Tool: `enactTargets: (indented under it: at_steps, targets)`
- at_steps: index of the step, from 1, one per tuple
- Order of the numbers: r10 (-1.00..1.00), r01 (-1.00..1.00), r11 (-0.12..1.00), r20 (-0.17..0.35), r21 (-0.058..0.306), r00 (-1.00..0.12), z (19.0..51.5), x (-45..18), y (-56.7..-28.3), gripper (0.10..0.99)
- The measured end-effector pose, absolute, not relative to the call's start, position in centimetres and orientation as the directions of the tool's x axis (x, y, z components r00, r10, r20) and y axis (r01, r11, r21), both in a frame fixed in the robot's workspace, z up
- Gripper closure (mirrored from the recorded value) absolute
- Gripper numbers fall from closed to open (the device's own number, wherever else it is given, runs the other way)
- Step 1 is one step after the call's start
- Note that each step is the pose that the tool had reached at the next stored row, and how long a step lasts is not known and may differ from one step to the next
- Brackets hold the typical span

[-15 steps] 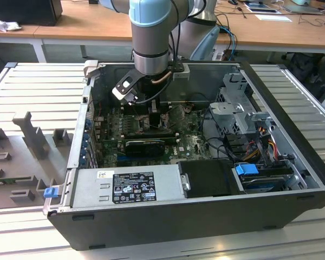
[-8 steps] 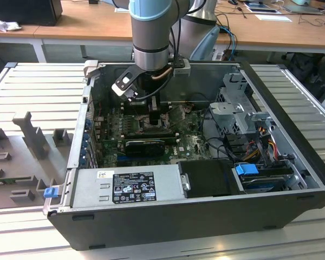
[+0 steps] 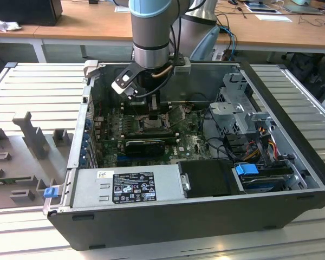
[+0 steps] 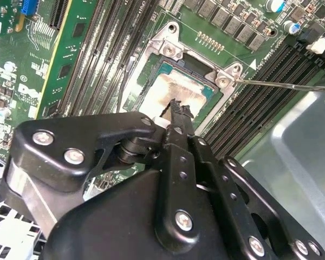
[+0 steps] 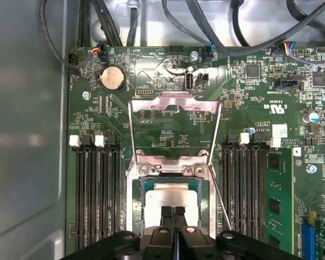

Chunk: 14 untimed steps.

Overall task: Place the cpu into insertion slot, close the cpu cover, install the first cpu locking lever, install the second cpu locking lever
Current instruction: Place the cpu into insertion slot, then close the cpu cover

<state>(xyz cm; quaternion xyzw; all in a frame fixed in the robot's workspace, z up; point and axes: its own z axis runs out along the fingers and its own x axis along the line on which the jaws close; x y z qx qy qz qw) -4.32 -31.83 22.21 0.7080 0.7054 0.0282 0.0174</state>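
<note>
The cpu (image 5: 170,196), a pale silver square, lies in the insertion slot (image 5: 142,187) on the green board. In the second wrist view the cpu (image 4: 162,92) shows teal-green edges inside the insertion slot (image 4: 170,67). The cpu cover (image 5: 173,102) stands open, tipped back from its hinge. A thin locking lever (image 5: 219,197) rises free beside the socket, and a second lever (image 4: 281,84) sticks out sideways. My gripper (image 5: 173,211) is shut, with its fingertips together right over the cpu's top and nothing between them. In the other views the gripper (image 4: 176,106) (image 3: 151,112) hangs low inside the case.
Long black memory slots (image 5: 97,195) flank the socket on both sides. A coin battery (image 5: 112,78) and black cables (image 5: 206,32) lie beyond the cover. The case's grey wall (image 5: 27,135) is close by. A power supply (image 3: 130,187) and drive cage (image 3: 241,111) fill the case's other sides.
</note>
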Motion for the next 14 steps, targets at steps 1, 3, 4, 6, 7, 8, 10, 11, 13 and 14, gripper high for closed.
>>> enactTargets:
  at_steps: [1, 3, 4, 6, 7, 8, 10, 11, 13, 14]
  targets:
    - [1.0, 0.998, -0.004, 0.016, 0.064, 0.003, 22.23, -4.32, -31.83, 0.98]
    - [1.0, 0.998, -0.004, 0.015, 0.064, 0.003, 22.29, -4.32, -31.83, 0.98]
    - [1.0, 0.998, -0.004, 0.015, 0.064, 0.003, 22.41, -4.32, -31.83, 0.98]
    - [1.0, 0.998, -0.004, 0.015, 0.064, 0.003, 22.58, -4.32, -31.83, 0.98]
    - [1.0, 0.998, -0.004, 0.015, 0.064, 0.003, 22.66, -4.32, -31.83, 0.98]
    - [1.0, 0.998, -0.004, 0.015, 0.065, 0.003, 22.74, -4.32, -31.83, 0.98]
    - [1.0, 0.998, -0.004, 0.015, 0.061, 0.003, 22.74, -3.96, -31.83, 0.98]
    - [1.0, 0.998, -0.004, 0.015, 0.061, 0.003, 22.74, -3.87, -31.83, 0.98]
    - [1.0, 0.998, -0.004, 0.015, 0.061, 0.003, 22.74, -3.79, -31.83, 0.98]
    - [1.0, 0.998, -0.004, 0.015, 0.061, 0.003, 22.74, -3.79, -31.83, 0.98]
